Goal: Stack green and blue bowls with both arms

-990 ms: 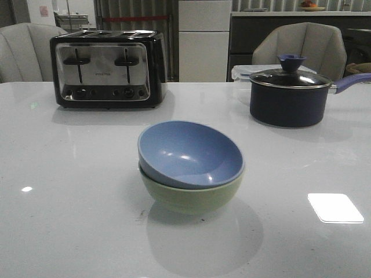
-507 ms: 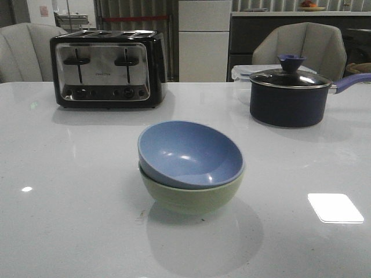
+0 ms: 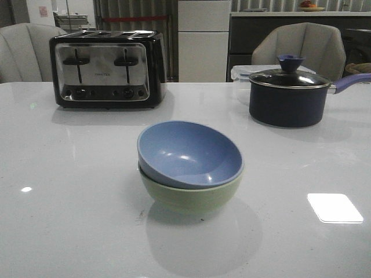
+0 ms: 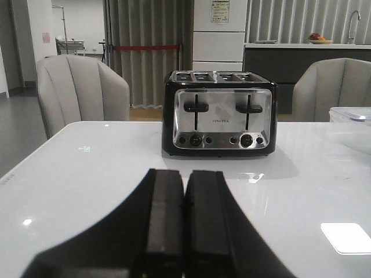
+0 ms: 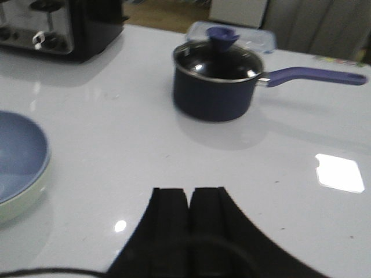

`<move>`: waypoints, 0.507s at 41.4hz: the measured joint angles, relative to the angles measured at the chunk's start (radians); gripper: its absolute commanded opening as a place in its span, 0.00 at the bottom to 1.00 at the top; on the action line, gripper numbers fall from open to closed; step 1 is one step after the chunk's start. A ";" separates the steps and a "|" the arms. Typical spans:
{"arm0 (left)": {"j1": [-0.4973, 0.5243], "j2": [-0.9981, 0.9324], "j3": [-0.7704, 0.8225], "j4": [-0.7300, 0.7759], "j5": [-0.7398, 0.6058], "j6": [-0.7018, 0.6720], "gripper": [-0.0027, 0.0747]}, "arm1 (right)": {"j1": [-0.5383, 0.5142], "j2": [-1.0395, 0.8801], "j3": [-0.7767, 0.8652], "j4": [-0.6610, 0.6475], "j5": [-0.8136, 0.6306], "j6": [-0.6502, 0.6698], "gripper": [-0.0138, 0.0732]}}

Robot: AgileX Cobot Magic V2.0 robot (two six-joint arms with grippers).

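The dusty blue bowl (image 3: 190, 153) sits nested inside the pale green bowl (image 3: 191, 197) in the middle of the white table, slightly tilted. Both bowls also show at the edge of the right wrist view, the blue bowl (image 5: 17, 153) above the green bowl's rim (image 5: 26, 197). My left gripper (image 4: 185, 179) is shut and empty above the table, facing the toaster, with no bowl in its view. My right gripper (image 5: 189, 194) is shut and empty, apart from the bowls and to their right. Neither gripper appears in the front view.
A black-and-chrome toaster (image 3: 107, 68) stands at the back left. A dark lidded saucepan (image 3: 288, 98) with a purple handle stands at the back right, with a clear plastic box (image 3: 243, 72) behind it. Chairs stand beyond the table's far edge.
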 measured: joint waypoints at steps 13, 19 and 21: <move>0.000 0.000 0.000 0.000 0.000 0.000 0.15 | -0.120 -0.232 0.237 0.000 -0.068 -0.002 0.19; 0.000 0.000 0.000 0.000 -0.002 0.000 0.15 | -0.103 -0.264 0.249 0.013 -0.068 -0.002 0.19; 0.000 0.000 0.000 0.000 -0.004 0.000 0.15 | -0.097 -0.265 0.249 0.018 -0.068 -0.002 0.19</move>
